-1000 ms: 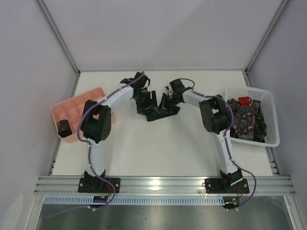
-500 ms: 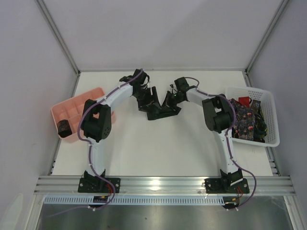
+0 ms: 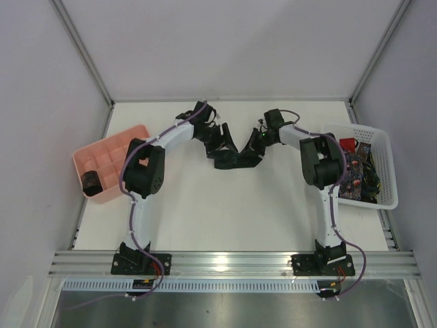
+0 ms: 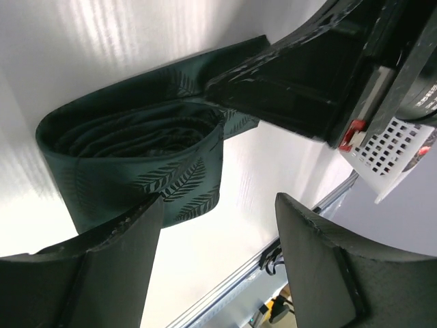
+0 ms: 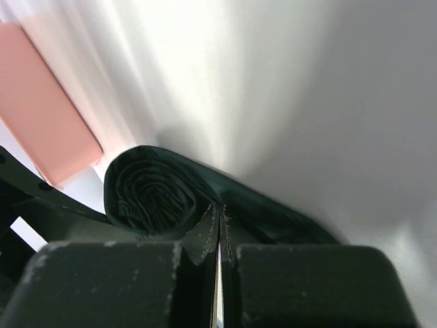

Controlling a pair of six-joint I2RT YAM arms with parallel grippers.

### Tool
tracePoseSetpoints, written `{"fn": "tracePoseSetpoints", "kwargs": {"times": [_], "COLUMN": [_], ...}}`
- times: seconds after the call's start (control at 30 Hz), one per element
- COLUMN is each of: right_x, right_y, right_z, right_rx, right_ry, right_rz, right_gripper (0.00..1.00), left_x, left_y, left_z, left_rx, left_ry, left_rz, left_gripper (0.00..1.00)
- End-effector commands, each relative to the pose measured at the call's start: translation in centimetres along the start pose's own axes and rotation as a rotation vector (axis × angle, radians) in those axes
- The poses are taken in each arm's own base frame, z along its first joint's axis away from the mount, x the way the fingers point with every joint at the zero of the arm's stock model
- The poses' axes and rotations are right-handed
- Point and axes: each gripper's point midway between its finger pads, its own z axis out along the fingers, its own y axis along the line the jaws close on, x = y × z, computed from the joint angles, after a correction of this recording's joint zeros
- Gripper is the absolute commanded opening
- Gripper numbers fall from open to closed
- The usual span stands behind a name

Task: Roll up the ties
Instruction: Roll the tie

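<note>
A dark green leaf-patterned tie lies on the white table, most of it wound into a loose coil with a flat tail trailing off. My right gripper is shut, its tips pinching the tie where coil meets tail, thin fabric between the pads. It also shows in the left wrist view as the right gripper above the coil. My left gripper is open beside the coil, one finger against the coil's lower edge. From above, the left gripper and right gripper flank the tie.
A white lattice basket at the right edge holds more ties, one floral and one red. A pink compartment tray at the left holds a small dark coil. The table's near rail runs along the front.
Both grippers and the tie between them have shifted to the right across the table. The right arm has drawn back toward the basket; the left has reached further out.
</note>
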Motion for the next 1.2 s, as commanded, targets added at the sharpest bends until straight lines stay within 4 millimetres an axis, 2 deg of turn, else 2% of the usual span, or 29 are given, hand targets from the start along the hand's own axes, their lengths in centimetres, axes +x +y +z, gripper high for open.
{"fn": "tracePoseSetpoints", "kwargs": {"times": [0.0,0.1,0.13,0.27,0.4,0.5,0.53,0.57,0.6,0.63,0.67,0.7,0.73,0.77,0.8,0.83,0.93,1.03,1.17], "right_x": [-1.5,-1.6,-1.7,-1.6,-1.6,-1.3,-1.1,-0.5,-0.1,0.1,0.8,1.0,1.2,1.9,1.9,2.3,3.3,4.3,5.4], "right_y": [1.1,0.9,1.0,1.9,2.2,2.2,2.0,1.5,1.1,1.5,0.7,0.3,0.5,-0.4,-1.0,-0.9,-1.8,-2.9,-3.6], "right_z": [-3.5,-4.6,-5.0,-6.3,-7.4,-8.4,-8.6,-8.5,-8.5,-9.0,-8.9,-8.8,-9.3,-9.0,-9.0,-9.0,-8.4,-7.6,-6.4], "right_rx": [0.003,0.014,0.014,0.022,0.044,0.072,0.082,0.094,0.11,0.11,0.13,0.156,0.161,0.187,0.222,0.231,0.287,0.327,0.337], "right_ry": [-0.082,-0.093,-0.098,-0.111,-0.131,-0.151,-0.157,-0.152,-0.159,-0.178,-0.18,-0.2,-0.221,-0.218,-0.24,-0.251,-0.269,-0.266,-0.249], "right_rz": [-0.049,-0.047,-0.045,-0.06,-0.059,-0.037,-0.023,-0.001,0.02,0.042,0.066,0.075,0.101,0.123,0.137,0.153,0.169,0.211,0.252], "right_gripper": [0.0,0.0,0.0,0.0,0.0,0.0,0.0,0.0,0.0,0.0,0.0,0.0,0.0,0.0,0.0,0.0,0.0,0.0,0.0], "left_x": [-1.5,-1.6,-1.6,-0.3,0.5,-1.2,-2.3,-3.5,-4.5,-5.5,-7.1,-8.1,-8.8,-10.4,-11.1,-11.9,-13.3,-13.8,-12.7], "left_y": [-3.1,-4.1,-4.7,-5.1,-5.5,-6.2,-5.9,-6.6,-6.3,-6.1,-6.9,-5.6,-5.1,-6.3,-5.7,-4.2,-3.7,-2.9,-1.3], "left_z": [-0.4,-1.9,-3.0,-5.2,-7.4,-9.6,-10.0,-10.6,-10.3,-10.0,-10.4,-8.0,-7.2,-7.6,-6.6,-4.5,-2.1,-0.2,3.1], "left_rx": [0.101,0.117,0.121,0.122,0.109,0.083,0.052,0.062,0.055,0.051,0.071,0.06,0.056,0.074,0.059,0.027,0.051,0.037,0.022], "left_ry": [-0.049,-0.081,-0.094,-0.096,-0.119,-0.236,-0.288,-0.335,-0.355,-0.367,-0.402,-0.367,-0.355,-0.388,-0.383,-0.367,-0.386,-0.389,-0.321], "left_rz": [0.068,0.147,0.165,0.213,0.281,0.341,0.345,0.366,0.37,0.367,0.374,0.352,0.34,0.357,0.357,0.342,0.34,0.347,0.346], "left_gripper": [0.73,0.74,0.74,0.77,0.74,0.68,0.64,0.61,0.56,0.44,0.38,0.3,0.17,0.12,0.06,0.0,0.0,0.0,0.0]}}
